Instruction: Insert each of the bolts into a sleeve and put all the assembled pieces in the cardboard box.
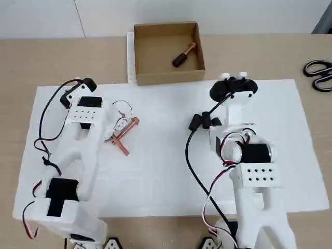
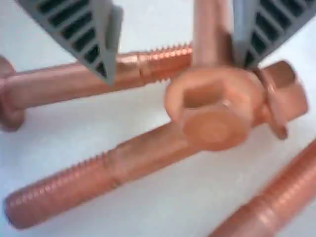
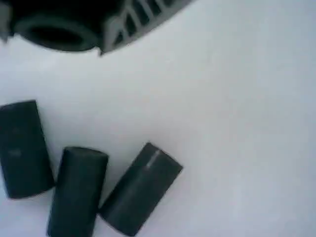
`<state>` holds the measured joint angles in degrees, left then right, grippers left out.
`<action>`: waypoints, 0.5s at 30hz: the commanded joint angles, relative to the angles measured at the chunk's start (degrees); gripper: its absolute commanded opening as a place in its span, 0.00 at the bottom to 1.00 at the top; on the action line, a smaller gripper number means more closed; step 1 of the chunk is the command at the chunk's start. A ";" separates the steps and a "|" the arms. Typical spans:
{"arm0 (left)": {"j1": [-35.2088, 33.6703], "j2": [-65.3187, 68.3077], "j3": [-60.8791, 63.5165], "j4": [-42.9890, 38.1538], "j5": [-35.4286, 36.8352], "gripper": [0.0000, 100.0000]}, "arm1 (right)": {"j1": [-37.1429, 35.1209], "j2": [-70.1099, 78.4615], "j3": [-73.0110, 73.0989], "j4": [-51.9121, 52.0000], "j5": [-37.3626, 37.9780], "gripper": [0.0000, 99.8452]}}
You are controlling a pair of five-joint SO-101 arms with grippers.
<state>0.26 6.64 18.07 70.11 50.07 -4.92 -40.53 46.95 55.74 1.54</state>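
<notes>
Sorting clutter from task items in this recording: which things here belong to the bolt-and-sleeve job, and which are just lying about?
Job:
copper bolts
black sleeves
cardboard box
assembled bolt-and-sleeve inside it

Lying about:
scissors
white sheet underneath

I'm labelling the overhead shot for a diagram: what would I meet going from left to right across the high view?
In order: left arm → copper bolts → cardboard box → right arm → scissors.
</notes>
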 commanded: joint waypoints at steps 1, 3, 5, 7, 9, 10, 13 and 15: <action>-0.35 -0.44 0.40 -1.14 0.35 0.15 | 0.04 -2.07 -2.20 0.04 0.70 0.00; -0.35 -0.44 1.10 -2.02 0.35 0.15 | 0.04 -2.07 -2.20 0.04 0.70 0.00; -0.35 -0.44 2.15 -3.08 0.35 0.15 | 0.04 -2.07 -2.20 0.04 0.70 0.00; -0.35 -0.44 2.59 -3.43 0.35 0.12 | 0.04 -2.07 -2.20 0.04 0.70 0.00; -0.35 -0.44 2.59 -3.43 0.35 0.06 | 0.04 -2.07 -2.20 0.04 0.70 0.00; -0.35 -0.44 2.59 -3.43 0.35 0.03 | 0.04 -2.07 -2.20 0.04 0.70 0.00; -0.35 -0.44 2.59 -3.43 0.35 0.01 | 0.04 -2.07 -2.20 0.04 0.70 0.00; -0.26 -0.44 2.59 -3.34 0.35 0.01 | 0.04 -2.07 -2.20 0.04 0.70 0.00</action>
<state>0.44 6.46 20.62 66.95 50.24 -4.92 -40.53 46.95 55.74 1.54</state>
